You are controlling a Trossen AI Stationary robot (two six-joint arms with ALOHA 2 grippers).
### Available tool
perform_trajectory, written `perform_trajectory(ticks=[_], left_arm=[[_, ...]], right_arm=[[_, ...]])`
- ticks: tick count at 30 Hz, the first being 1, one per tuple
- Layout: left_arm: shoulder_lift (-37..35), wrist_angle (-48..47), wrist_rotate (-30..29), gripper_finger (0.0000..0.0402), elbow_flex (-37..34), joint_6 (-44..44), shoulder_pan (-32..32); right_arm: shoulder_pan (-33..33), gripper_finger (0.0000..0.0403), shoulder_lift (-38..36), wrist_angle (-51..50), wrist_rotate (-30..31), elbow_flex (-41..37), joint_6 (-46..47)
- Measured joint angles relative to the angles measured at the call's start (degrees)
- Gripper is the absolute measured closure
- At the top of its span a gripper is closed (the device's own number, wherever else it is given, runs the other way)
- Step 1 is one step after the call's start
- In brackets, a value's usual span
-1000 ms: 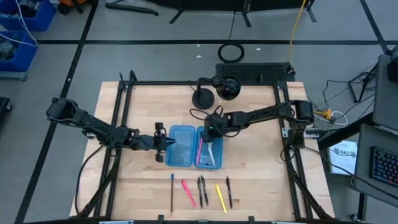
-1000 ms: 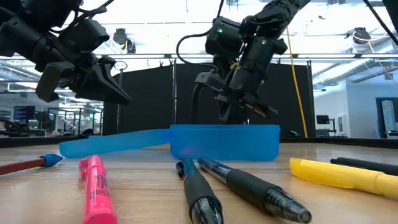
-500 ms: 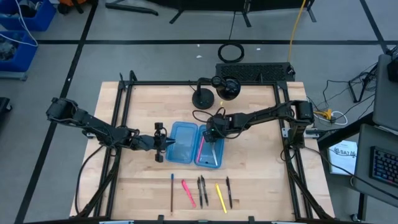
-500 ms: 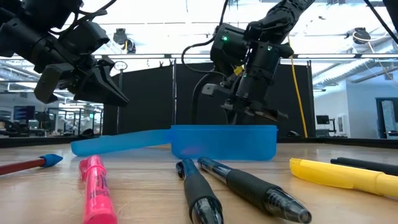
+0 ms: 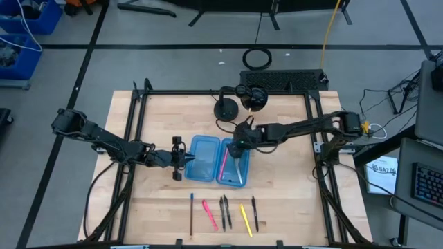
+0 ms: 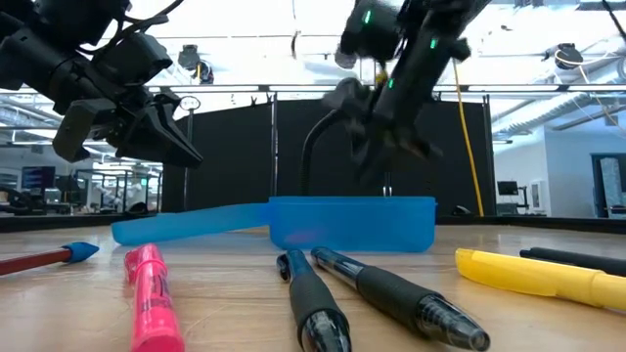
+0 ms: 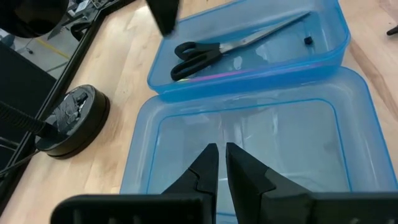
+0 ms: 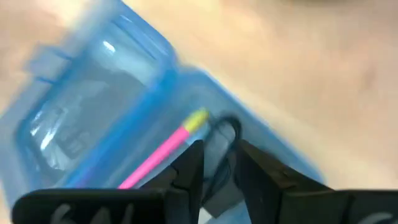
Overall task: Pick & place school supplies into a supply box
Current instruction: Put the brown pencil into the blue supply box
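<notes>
The translucent blue supply box (image 5: 217, 160) lies open at mid-table, its two halves side by side. The scissors (image 7: 230, 46) and a pink pencil (image 8: 160, 155) lie in its right half (image 5: 233, 164). My left gripper (image 5: 185, 158) hovers shut just over the left half (image 7: 249, 143), at its left edge, touching nothing. My right gripper (image 5: 239, 143) is above the right half, slightly open and empty. Several pens, a pink highlighter (image 6: 150, 293) and a yellow marker (image 6: 536, 274) lie in a row (image 5: 223, 213) near the table's near edge.
A black desk lamp stands (image 5: 225, 108) (image 5: 254, 99) at the far side of the table, behind the box. A black metal frame (image 5: 135, 138) runs along the table's edges. Bare wood lies between the box and the pen row.
My right gripper has risen from low inside the box's right half to well above it, moving fast. The box has shifted slightly on the table. My left gripper has stayed where it was.
</notes>
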Motion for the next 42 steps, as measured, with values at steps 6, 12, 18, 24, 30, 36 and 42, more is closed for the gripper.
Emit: perform_trajectory(ticks=[6, 12, 18, 24, 30, 36, 42], left_arm=[[0.0, 0.0, -1.0, 0.0364, 0.0, -1.3, 0.0], [0.0, 5.3, -5.5, 0.0364, 0.0, 1.6, 0.1], [0.0, 15.4, -6.7, 0.0364, 0.0, 7.3, 0.1], [0.0, 16.5, -6.7, 0.0364, 0.0, 10.9, 0.0], [0.0, 17.4, -8.1, 0.0364, 0.0, 8.0, 0.0], [0.0, 17.0, -9.6, 0.0364, 0.0, -4.4, -0.2], [0.0, 16.8, -9.3, 0.0364, 0.0, -9.1, -0.4]], right_arm=[[7.9, 0.0335, -8.2, 1.3, 15.5, -0.3, -21.1], [12.9, 0.0362, -14.2, 14.1, 13.3, -5.4, -34.4], [14.5, 0.0398, -20.3, 31.0, 6.7, -17.3, -45.1], [14.4, 0.04, -28.9, 42.8, 4.4, -31.9, -46.2], [12.1, 0.0402, -40.1, 44.4, 6.3, -40.3, -46.1], [5.5, 0.0402, -47.9, 51.2, -2.4, -48.2, -47.8], [-1.3, 0.0402, -51.1, 51.8, -9.5, -54.1, -49.0]])
